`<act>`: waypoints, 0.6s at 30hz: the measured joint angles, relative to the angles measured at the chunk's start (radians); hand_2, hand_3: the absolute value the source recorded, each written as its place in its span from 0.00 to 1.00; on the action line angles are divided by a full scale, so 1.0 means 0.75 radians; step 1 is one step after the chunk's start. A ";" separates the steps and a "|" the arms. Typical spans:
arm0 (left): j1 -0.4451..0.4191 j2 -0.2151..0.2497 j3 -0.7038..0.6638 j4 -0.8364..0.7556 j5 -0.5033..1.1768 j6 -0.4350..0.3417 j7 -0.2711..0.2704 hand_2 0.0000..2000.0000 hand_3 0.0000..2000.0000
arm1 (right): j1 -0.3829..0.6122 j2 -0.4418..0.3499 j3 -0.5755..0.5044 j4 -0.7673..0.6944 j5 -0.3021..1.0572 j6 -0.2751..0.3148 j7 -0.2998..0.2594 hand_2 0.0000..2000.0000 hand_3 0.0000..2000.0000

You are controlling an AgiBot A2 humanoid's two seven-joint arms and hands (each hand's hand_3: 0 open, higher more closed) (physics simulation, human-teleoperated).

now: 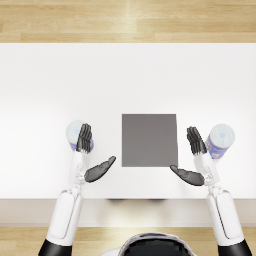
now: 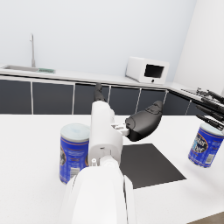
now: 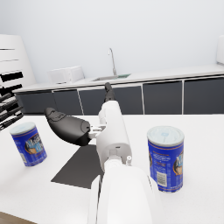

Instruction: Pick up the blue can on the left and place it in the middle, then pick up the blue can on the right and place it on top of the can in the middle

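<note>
Two blue cans with pale lids stand upright on the white table [image 1: 125, 75]. The left can [image 1: 76, 135] [image 2: 74, 152] [image 3: 29, 143] stands just beside my left hand [image 1: 90, 152] [image 2: 139, 122], whose fingers hover near it with the thumb spread wide toward the mat. The right can [image 1: 220, 140] [image 3: 166, 158] [image 2: 205, 144] stands just outside my right hand [image 1: 194, 157] [image 3: 70, 126], which is likewise spread and holds nothing. Between the two hands lies a dark grey square mat [image 1: 149, 140] [image 2: 146, 164] [image 3: 81, 166].
The table's near edge [image 1: 128, 200] runs just below the hands, with wooden floor [image 1: 125, 20] beyond its far edge. In the wrist views a dark counter with a sink [image 2: 26, 68] and a white microwave [image 2: 147, 70] stands behind the table.
</note>
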State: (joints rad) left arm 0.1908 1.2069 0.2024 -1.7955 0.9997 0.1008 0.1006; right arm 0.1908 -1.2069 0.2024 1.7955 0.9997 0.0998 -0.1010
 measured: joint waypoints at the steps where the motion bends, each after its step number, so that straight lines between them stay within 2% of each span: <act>1: 0.000 0.000 0.000 0.000 0.000 0.000 0.000 0.00 0.00 | 0.000 0.000 0.000 0.000 0.000 0.000 0.000 0.00 0.00; 18: 0.000 0.000 0.000 0.000 0.000 0.000 0.000 0.00 0.00 | 0.000 0.000 0.000 0.000 0.000 0.000 0.000 0.00 0.00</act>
State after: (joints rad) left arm 0.1908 1.2069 0.2024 -1.7955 0.9997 0.1008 0.1006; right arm 0.1908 -1.2069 0.2024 1.7955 0.9997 0.0998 -0.1010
